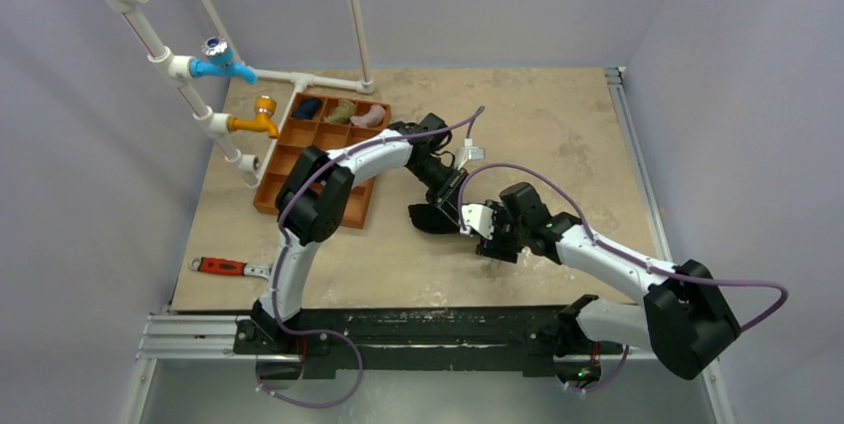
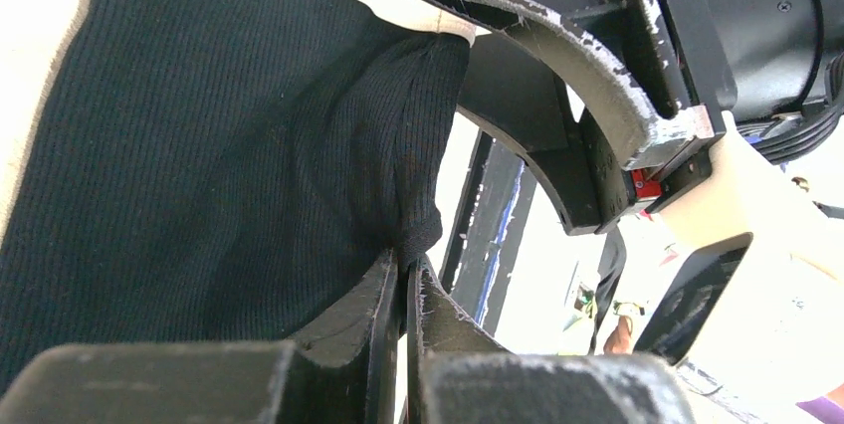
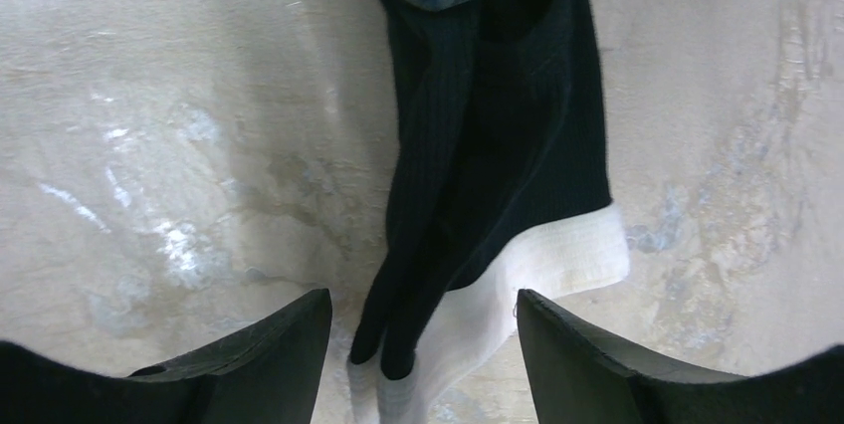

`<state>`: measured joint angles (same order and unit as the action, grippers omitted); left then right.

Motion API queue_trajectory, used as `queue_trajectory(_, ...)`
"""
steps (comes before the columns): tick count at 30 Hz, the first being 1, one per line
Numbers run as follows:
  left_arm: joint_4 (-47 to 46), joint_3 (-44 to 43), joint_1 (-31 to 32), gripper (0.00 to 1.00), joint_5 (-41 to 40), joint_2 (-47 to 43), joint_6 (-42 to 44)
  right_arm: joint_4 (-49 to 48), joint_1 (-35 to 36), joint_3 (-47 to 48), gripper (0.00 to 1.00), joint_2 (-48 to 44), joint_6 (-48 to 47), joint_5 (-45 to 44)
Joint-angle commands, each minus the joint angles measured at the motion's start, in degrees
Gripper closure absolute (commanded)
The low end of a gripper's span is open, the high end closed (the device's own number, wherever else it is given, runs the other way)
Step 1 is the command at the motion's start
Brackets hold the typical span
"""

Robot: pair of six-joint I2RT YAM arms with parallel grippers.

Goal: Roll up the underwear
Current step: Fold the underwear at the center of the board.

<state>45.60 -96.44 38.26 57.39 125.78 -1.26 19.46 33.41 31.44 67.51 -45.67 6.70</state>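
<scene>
The underwear (image 1: 434,217) is a small black ribbed garment with a white band, lying on the table's middle. In the left wrist view it (image 2: 219,135) fills the left half, and my left gripper (image 2: 408,270) is shut on a fold of its edge. In the right wrist view it (image 3: 498,145) hangs down the middle, its white band (image 3: 557,265) on the table. My right gripper (image 3: 423,329) is open, its fingers either side of the garment's lower end, just above the table. In the top view the left gripper (image 1: 450,207) and the right gripper (image 1: 478,225) meet at the garment's right side.
An orange-brown compartment tray (image 1: 289,160) stands at the back left with dark blue (image 1: 307,107), olive-green (image 1: 341,111) and pink (image 1: 368,117) cloth bundles in its far row. White pipes with blue (image 1: 221,62) and orange (image 1: 257,117) taps stand left of it. A red-handled wrench (image 1: 227,266) lies front left.
</scene>
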Motion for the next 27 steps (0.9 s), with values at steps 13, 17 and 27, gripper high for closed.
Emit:
queue_trajectory(13,2.6,-1.6,-0.3,1.0,5.9,1.6,4.2,-11.4,0.9,-3.2,0.35,2.6,-0.8,-4.1)
queue_trajectory(17,3.2,-1.8,-0.3,1.0,6.7,2.0,4.7,-13.9,1.1,-4.1,0.35,3.4,-0.6,-4.2)
queue_trajectory(27,4.3,-2.1,-0.3,1.0,7.4,2.3,5.9,-17.2,1.4,-5.2,0.39,5.6,-1.2,-6.3)
